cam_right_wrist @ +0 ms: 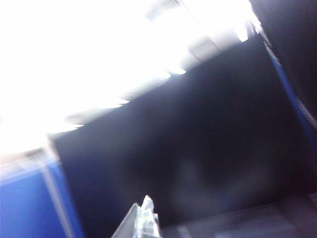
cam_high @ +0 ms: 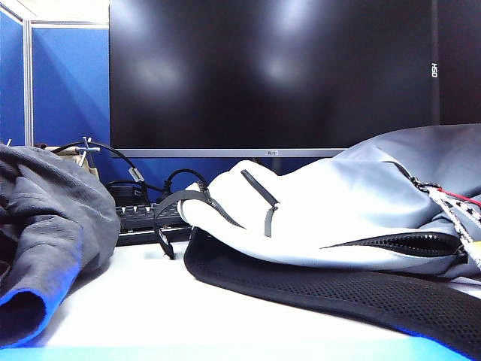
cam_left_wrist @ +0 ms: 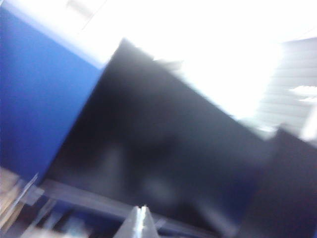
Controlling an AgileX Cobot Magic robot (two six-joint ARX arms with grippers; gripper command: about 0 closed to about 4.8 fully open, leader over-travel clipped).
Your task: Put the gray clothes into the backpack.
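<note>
Opening stage, nothing grasped. The gray clothes (cam_high: 52, 226) lie heaped on the bench (cam_high: 150, 301), left of the backpack (cam_high: 331, 210). The left gripper (cam_left_wrist: 141, 218) and right gripper (cam_right_wrist: 145, 215), fingers pressed together and empty, face the monitor (cam_high: 270, 75). Next: descend, open, seize cloth.

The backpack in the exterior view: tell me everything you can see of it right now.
The large pale gray-white backpack lies flat on the white table, filling the right side of the view. Its fabric looks smooth and slightly slumped. A black mesh back panel lies along its underside, a black zipper runs along the side, a black strap loops at its left end, and a patterned cord hangs at the right. No gripper touches it.
</note>
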